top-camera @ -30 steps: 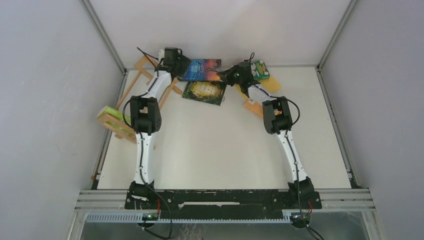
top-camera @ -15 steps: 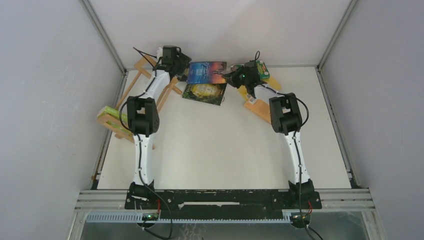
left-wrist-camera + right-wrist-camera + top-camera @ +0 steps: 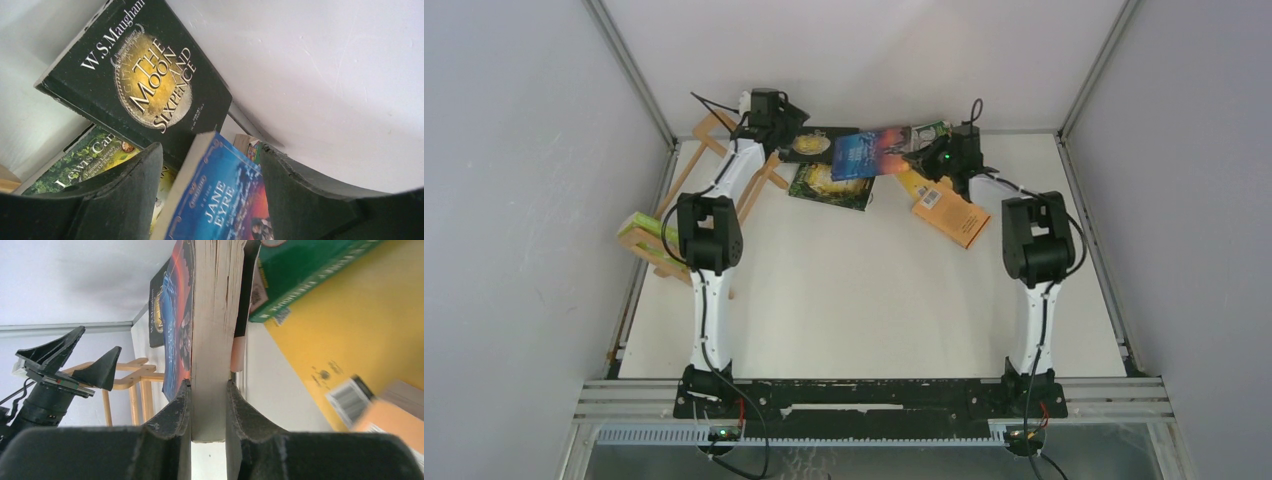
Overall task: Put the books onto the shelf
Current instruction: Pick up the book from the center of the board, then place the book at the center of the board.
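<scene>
My right gripper [image 3: 921,158] is shut on the right end of the blue book [image 3: 872,151], held off the table. In the right wrist view its fingers [image 3: 180,405] pinch the page edge of that blue book [image 3: 212,330]. My left gripper [image 3: 789,124] hangs open by the shelf [image 3: 714,140]. In its wrist view the blue book [image 3: 225,200] shows beyond the left gripper [image 3: 210,150], apart from it. A black book with gold emblem [image 3: 816,143] lies by the back wall. A green-and-black book [image 3: 832,185], a yellow-orange book [image 3: 949,208] and a green book [image 3: 934,130] lie flat.
The shelf's near end [image 3: 659,248] by the left wall bears a lime-green book [image 3: 638,224]. The back wall stands right behind the books. In the right wrist view the left gripper [image 3: 87,362] shows in front of the wooden shelf frame [image 3: 135,375].
My right gripper has swung right with the blue book, dragging it off the black book with gold emblem, which now shows. The left gripper has hardly moved.
</scene>
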